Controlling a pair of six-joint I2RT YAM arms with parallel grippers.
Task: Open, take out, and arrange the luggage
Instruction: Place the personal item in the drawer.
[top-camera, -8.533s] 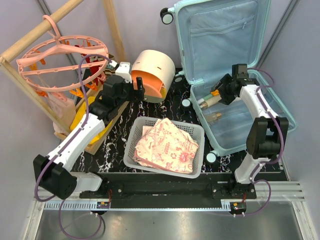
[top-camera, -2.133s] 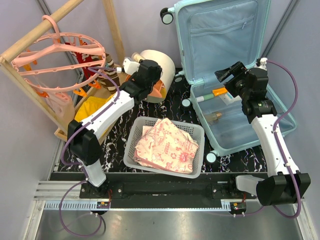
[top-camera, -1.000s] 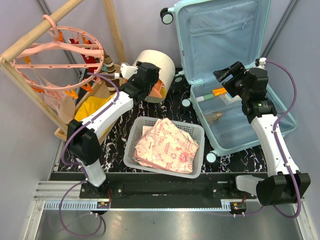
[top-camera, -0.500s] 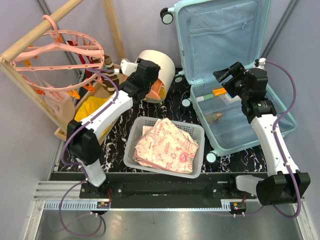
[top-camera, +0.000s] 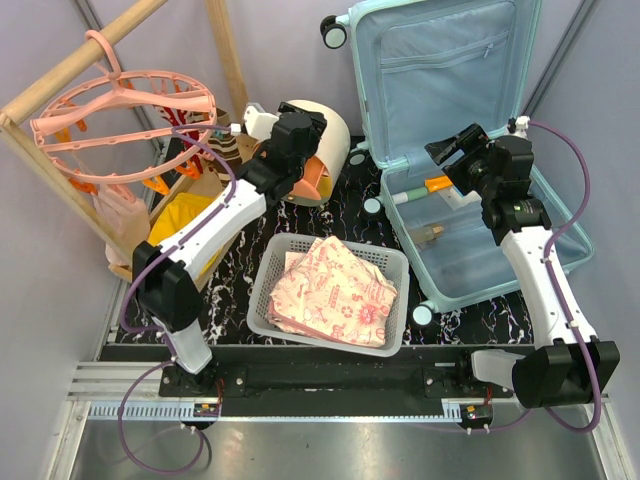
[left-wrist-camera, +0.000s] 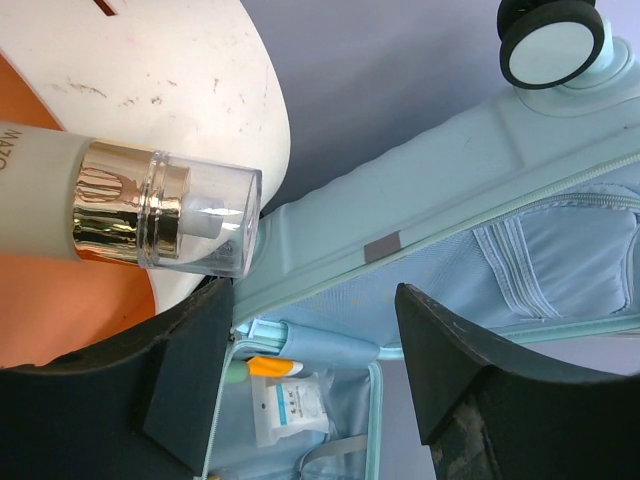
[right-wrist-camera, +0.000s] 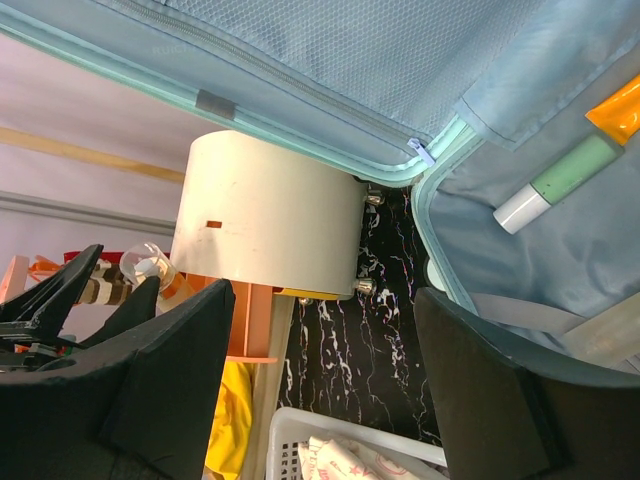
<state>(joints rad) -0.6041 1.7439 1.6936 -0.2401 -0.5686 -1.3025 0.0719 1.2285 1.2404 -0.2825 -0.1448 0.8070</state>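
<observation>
**Luggage (top-camera: 440, 100).** Found open. It sits well to the right of the left jaws and beyond them. The right jaws hang directly over its tray, with the lid rising beyond them. The lid is propped upright at the back and the tray lies flat on the tabletop (top-camera: 340, 215).

**Handling, as judged.** The ribbed hard shell looks stiff, bulky and too wide for either jaws to span. Its smooth surface is likely slippery, and the wheels (left-wrist-camera: 553, 42) may let it roll if pushed. The best hold appears to be a pinch on the tray rim or the zip edge. The fabric lining is soft and would give. Small items lie in the tray, a green tube (right-wrist-camera: 560, 180) among them, and they look light.

**Left arm.** It is stretched long on a diagonal from its base to the cream drawer box (top-camera: 325, 120), wrist turned toward the luggage. The jaws stand moderately apart with nothing between them. A frosted bottle (left-wrist-camera: 150, 205) with a gold collar lies just outside the left-hand jaw tip. Whether they touch cannot be told.

**Right arm.** It rises from its base with the elbow out to the right and the wrist bent over the tray. The jaws are spread wide and empty, pointing across the tray's left rim.
</observation>
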